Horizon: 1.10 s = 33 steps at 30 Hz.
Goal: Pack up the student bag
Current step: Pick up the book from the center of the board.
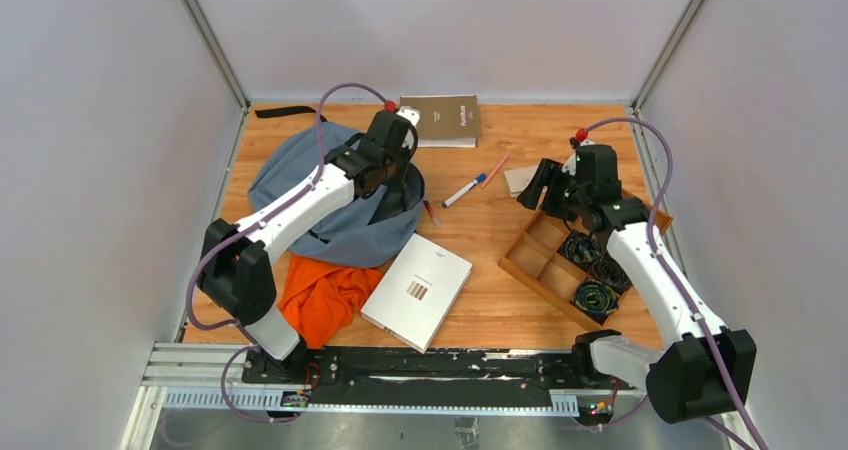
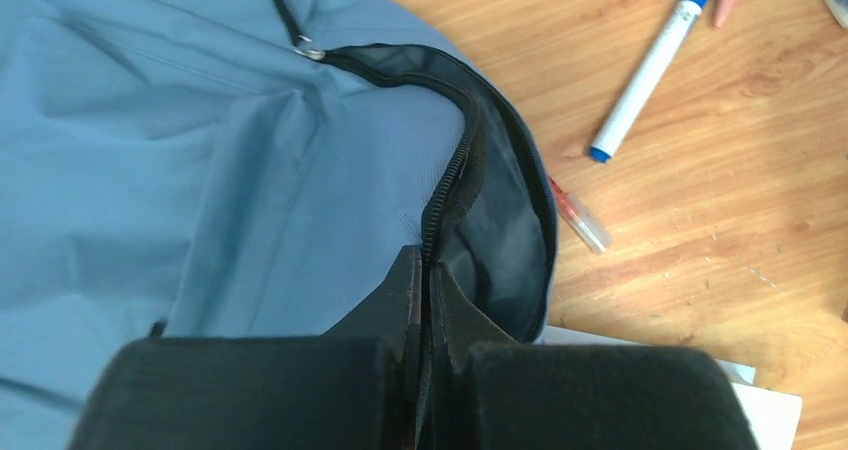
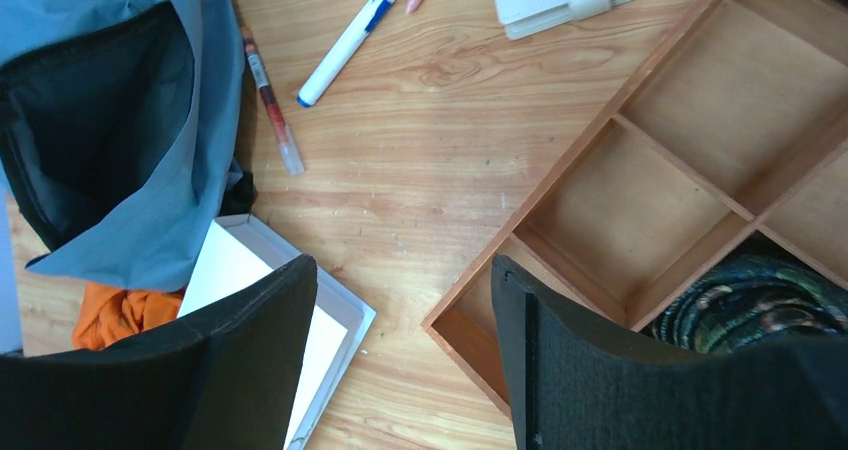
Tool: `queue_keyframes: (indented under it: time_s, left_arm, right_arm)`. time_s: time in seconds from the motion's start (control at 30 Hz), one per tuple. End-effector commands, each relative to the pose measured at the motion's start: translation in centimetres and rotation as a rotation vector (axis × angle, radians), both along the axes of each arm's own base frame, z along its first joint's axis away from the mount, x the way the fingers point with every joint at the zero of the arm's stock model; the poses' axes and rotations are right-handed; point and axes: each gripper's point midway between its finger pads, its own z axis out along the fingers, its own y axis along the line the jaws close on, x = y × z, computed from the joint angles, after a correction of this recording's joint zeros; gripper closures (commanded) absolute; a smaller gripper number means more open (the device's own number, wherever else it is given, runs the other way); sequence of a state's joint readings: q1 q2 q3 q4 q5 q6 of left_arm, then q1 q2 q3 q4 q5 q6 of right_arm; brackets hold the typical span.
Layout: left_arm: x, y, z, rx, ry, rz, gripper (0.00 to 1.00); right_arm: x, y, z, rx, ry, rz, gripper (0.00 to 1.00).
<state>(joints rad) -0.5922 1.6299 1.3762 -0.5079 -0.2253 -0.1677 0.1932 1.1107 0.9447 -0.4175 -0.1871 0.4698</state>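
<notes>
Bag: the student bag lies flat on the left half of the surface, with its unzipped mouth turned right toward the loose items.
Left end effector: the left end effector is clenched on the zipper edge of the bag's mouth.
Reason for grip: it probably lifts the lip so the dark interior gapes for loading.
Right end effector: the right end effector is released and empty. It hovers between the bag and the wooden tray, so it looks free to fetch things.
Books: two, a white book touching the bag's near edge and a brown book at the far edge.
Writing tools: three, a blue-capped marker, a pink pencil and a red pen just beside the mouth.
Cloth: one orange cloth, partly under the bag.
Case: one white case near the tray.
Tray contents: coiled cables, about three, but the count is uncertain.
In the bag: nothing can be made out.
</notes>
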Motion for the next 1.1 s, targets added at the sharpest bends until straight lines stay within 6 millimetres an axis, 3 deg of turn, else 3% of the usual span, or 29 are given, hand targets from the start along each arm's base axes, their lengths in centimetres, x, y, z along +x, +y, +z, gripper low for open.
queue_keyframes:
  time_s: [0.0,0.13,0.33,0.5,0.67,0.77,0.9,1.07]
  left_arm:
    - [0.8,2.6,3.6,0.085,-0.062,0.08,1.0]
    - [1.8,5.0,6.0,0.09,-0.077,0.151,1.0]
    - [2.6,9.2,8.4,0.109,-0.135,0.278,1.0]
    - [3.2,12.3,9.6,0.097,-0.161,0.368,1.0]
    - [3.2,13.5,9.9,0.107,-0.166,0.38,1.0]
    - [3.6,13.7,11.4,0.087,-0.205,0.381,1.0]
    - [4.3,15.0,13.2,0.057,-0.271,0.434,1.0]
    - [4.5,17.3,12.7,-0.046,-0.274,0.501,1.0]
  right_arm:
    - [-0.5,1.2,-0.5,0.044,0.025,0.092,0.32]
    - [-0.9,2.1,-0.9,0.078,0.065,0.13,0.32]
    - [-1.0,3.0,-0.9,0.022,0.071,0.202,0.32]
    - [-2.0,4.5,-1.9,0.012,0.102,0.248,0.31]
    - [-4.8,6.7,-3.9,0.004,0.145,0.32,0.29]
    - [-6.9,8.3,-5.4,0.033,0.17,0.362,0.26]
    - [-9.0,11.3,-6.7,0.229,0.204,0.371,0.24]
    - [-10.4,13.4,-8.8,0.375,0.256,0.323,0.23]
